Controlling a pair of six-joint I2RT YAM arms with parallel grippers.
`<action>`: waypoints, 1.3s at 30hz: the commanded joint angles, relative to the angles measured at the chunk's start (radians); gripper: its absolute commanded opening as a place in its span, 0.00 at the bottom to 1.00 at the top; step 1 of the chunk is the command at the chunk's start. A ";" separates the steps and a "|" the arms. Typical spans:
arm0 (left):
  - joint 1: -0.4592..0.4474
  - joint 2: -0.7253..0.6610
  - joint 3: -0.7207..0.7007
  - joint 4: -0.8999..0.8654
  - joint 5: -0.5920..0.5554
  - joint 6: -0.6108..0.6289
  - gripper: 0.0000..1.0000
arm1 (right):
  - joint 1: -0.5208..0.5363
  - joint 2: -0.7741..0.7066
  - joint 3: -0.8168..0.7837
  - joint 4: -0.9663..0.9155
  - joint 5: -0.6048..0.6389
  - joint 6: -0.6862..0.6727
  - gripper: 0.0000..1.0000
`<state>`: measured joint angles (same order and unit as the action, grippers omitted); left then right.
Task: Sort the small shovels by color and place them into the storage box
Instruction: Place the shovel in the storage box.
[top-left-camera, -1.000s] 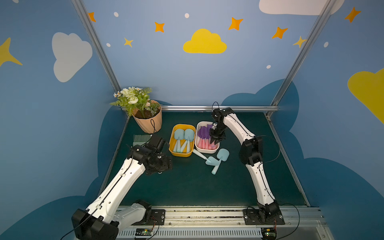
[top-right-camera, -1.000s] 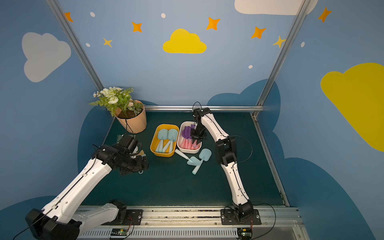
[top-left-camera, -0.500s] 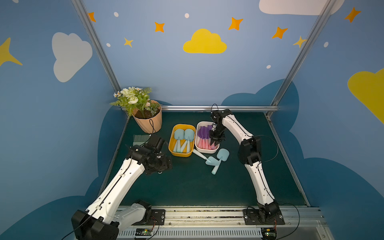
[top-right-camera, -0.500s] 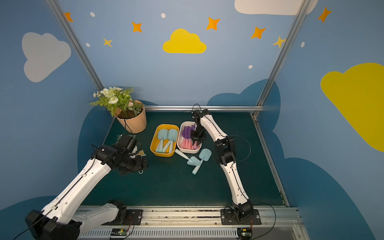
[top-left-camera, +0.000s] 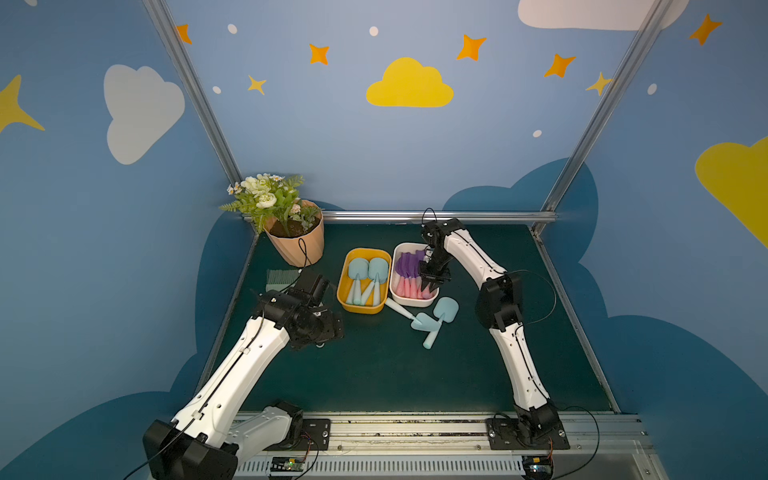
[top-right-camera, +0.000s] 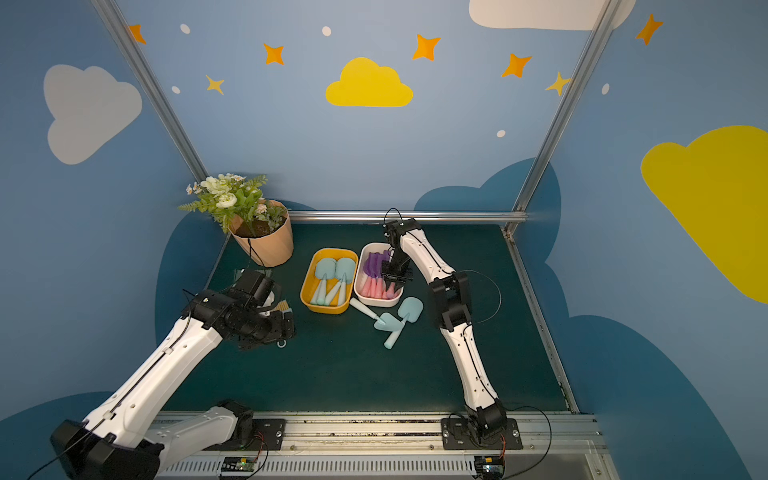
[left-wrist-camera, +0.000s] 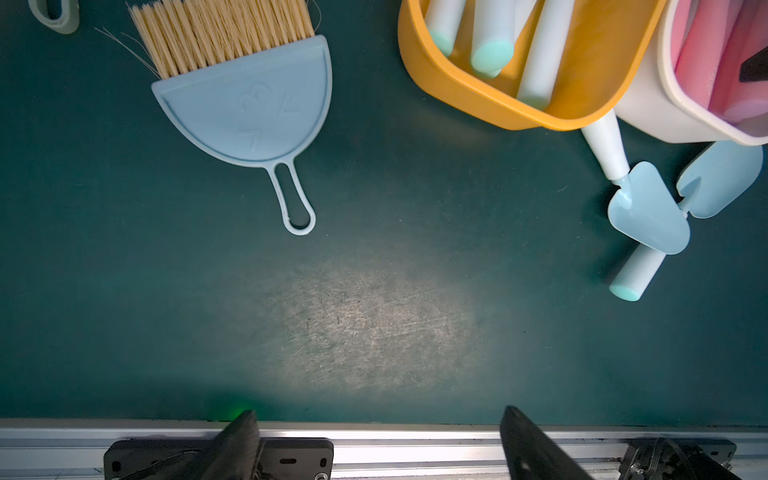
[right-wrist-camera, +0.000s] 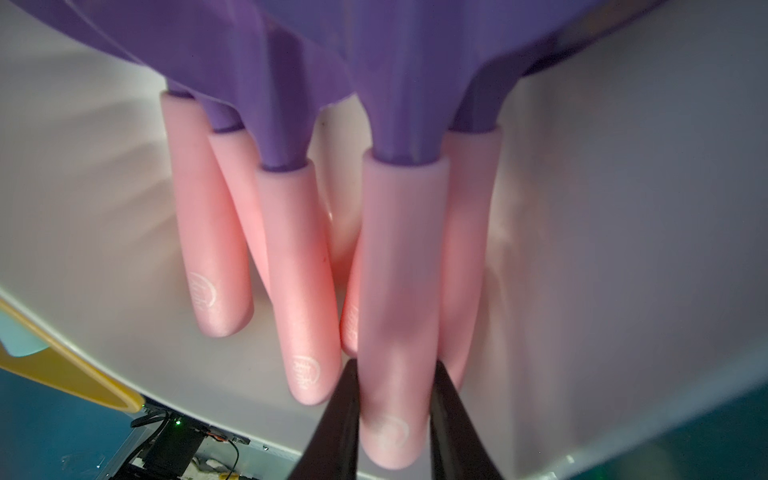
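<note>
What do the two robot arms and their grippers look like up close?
Both the left arm and right arm have smooth white shells dotted with small holes, black joints and black bases. Thin black cables run along them; one loops out beside the right arm. The left gripper and right gripper each end in two black, tapered fingers.

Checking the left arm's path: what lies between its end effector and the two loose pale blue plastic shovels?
Only bare, scuffed dark green mat, in the left wrist view, separates the left end effector from the pale blue shovels.
</note>
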<state>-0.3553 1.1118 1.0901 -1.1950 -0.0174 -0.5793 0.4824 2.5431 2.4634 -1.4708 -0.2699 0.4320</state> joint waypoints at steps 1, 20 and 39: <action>0.004 -0.013 -0.010 -0.005 0.008 0.014 0.90 | 0.007 0.017 -0.009 -0.016 0.021 -0.007 0.23; 0.011 -0.023 -0.004 -0.011 0.011 0.016 0.90 | 0.004 -0.054 0.008 -0.022 0.039 -0.003 0.36; 0.010 -0.046 0.094 -0.099 -0.006 0.001 0.89 | -0.007 -0.299 0.056 -0.073 0.091 0.014 0.39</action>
<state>-0.3489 1.0840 1.1530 -1.2480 -0.0181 -0.5728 0.4801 2.3142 2.5019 -1.4853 -0.2100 0.4335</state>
